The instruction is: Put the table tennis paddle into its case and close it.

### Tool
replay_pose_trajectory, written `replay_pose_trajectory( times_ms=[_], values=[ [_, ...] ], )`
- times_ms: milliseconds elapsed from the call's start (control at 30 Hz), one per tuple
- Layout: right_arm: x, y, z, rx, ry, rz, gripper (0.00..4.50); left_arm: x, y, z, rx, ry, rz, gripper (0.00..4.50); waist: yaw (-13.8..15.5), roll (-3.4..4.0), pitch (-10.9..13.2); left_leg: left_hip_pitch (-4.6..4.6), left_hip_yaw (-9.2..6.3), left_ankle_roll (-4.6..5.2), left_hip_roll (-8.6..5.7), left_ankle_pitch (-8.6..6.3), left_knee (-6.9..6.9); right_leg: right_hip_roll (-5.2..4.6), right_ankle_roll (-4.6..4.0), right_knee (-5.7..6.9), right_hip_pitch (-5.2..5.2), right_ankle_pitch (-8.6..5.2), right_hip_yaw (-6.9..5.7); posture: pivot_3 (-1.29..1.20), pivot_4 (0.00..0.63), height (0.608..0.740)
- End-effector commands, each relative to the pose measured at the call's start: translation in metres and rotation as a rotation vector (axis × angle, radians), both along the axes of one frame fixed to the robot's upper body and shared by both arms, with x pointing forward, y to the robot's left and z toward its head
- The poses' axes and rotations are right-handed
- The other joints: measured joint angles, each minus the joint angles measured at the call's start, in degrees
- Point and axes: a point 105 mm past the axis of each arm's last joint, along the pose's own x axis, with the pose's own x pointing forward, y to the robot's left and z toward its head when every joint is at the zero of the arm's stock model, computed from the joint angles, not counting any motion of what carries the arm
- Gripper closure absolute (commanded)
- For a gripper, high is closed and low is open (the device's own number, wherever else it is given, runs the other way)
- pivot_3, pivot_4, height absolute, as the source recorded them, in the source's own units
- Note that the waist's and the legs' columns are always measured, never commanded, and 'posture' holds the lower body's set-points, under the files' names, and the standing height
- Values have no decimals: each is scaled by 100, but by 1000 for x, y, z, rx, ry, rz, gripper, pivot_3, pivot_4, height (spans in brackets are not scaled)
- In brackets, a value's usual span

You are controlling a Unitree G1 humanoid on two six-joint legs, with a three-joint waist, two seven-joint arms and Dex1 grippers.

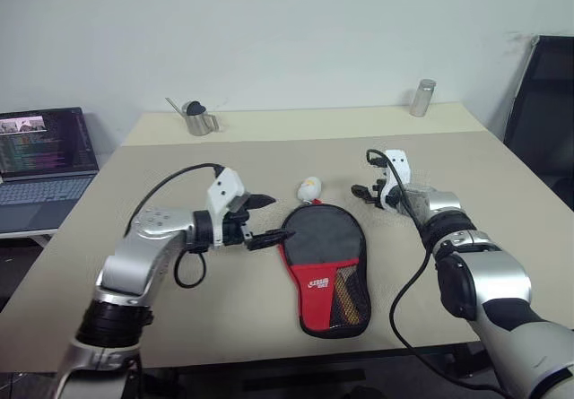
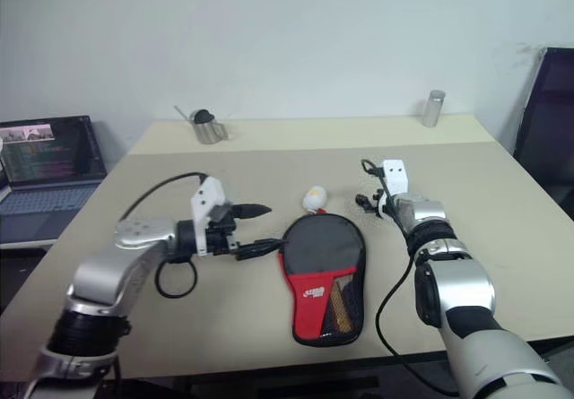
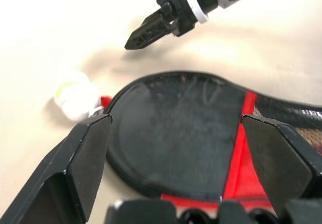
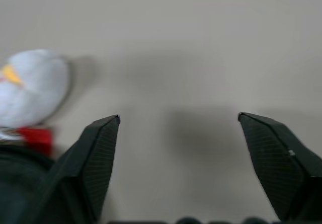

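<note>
The case (image 1: pixel 325 264) lies flat in the middle of the table, its grey-black round end away from me and its red part with the mesh pocket near me. A tan and yellow strip shows through the mesh; I cannot tell whether it is the table tennis paddle, whose black face is hidden. A small white charm (image 1: pixel 309 186) on a red tab lies at the case's far end. My left gripper (image 1: pixel 267 219) is open and hovers at the case's upper left edge. My right gripper (image 1: pixel 362 191) is open above bare table, right of the charm, holding nothing.
A metal jug (image 1: pixel 199 118) stands at the back left of the table and a metal cylinder (image 1: pixel 422 97) at the back right. A laptop (image 1: pixel 45 152) sits off the table's left side, a black chair (image 1: pixel 543 103) off its right.
</note>
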Motion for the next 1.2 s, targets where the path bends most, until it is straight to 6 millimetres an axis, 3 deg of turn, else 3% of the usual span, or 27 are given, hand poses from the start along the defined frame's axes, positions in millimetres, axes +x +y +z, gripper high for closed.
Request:
replay_pose_trajectory(
  times_ms=[33,167,400,567,933,1200],
  values=[
    [-2,20,25,109,-30,111,518,-5,13,8,18,-24,17,0,3,0,0,0,0,-1,1,1,-5,0,0,-6,0,0,-1,0,150,740],
    [-8,32,13,37,-5,194,518,-7,25,-4,61,2,64,0,7,3,2,-3,-1,-2,3,1,-22,1,0,-31,-1,0,-3,0,150,740],
    [-26,53,-14,-4,87,320,518,-9,26,-13,73,17,89,0,42,3,2,-7,-4,-3,2,0,-25,-1,0,-39,-1,0,-6,0,150,740],
    [-37,57,-28,-10,147,360,518,-8,26,-14,71,16,92,0,37,3,1,-2,-5,-3,3,1,-25,0,0,-32,-1,0,-5,0,150,740],
    [-68,66,-27,12,217,538,518,-5,28,-15,79,13,103,0,32,2,1,-2,-4,-3,3,0,-25,1,0,-34,-1,0,-5,0,150,740],
    [-69,58,-33,-23,207,505,518,1,21,-15,79,-4,96,0,55,1,0,-2,-5,-3,1,0,-24,0,0,-33,-1,0,-6,0,150,740]
  ],
)
